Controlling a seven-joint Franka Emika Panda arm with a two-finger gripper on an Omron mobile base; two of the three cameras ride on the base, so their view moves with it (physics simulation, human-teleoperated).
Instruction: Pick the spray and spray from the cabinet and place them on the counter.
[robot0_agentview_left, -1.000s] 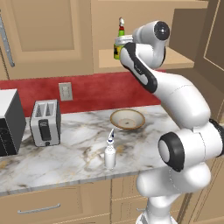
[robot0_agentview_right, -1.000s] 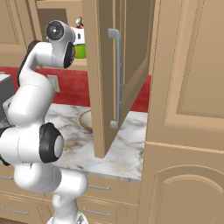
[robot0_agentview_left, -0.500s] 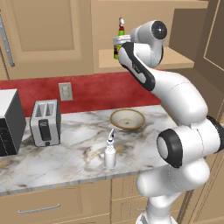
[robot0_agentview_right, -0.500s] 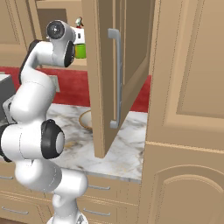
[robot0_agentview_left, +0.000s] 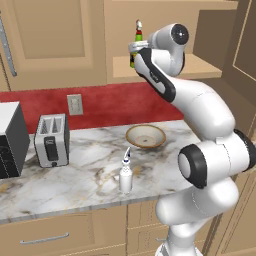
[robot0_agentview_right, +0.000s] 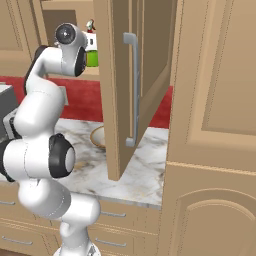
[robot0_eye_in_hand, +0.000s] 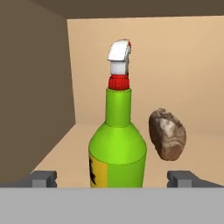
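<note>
The green spray (robot0_eye_in_hand: 118, 144), with a yellow label and a red-white top, stands upright on the shelf of the open cabinet (robot0_agentview_left: 200, 67). My gripper (robot0_eye_in_hand: 113, 179) is open, with one fingertip (robot0_eye_in_hand: 43, 178) on each side of the bottle's lower body and not touching it. In the left base view the gripper (robot0_agentview_left: 135, 50) is raised to the shelf's left end, right at the green spray (robot0_agentview_left: 137, 40). The white spray (robot0_agentview_left: 125, 175) stands upright on the marble counter (robot0_agentview_left: 85, 165) near its front edge.
A brown roundish lump (robot0_eye_in_hand: 167, 133) sits just right of and behind the green bottle. The open cabinet door (robot0_agentview_right: 130, 85) with its silver handle (robot0_agentview_right: 132, 90) juts out to the right of the arm. A bowl (robot0_agentview_left: 145, 136), a toaster (robot0_agentview_left: 51, 140) and a microwave (robot0_agentview_left: 10, 140) are on the counter.
</note>
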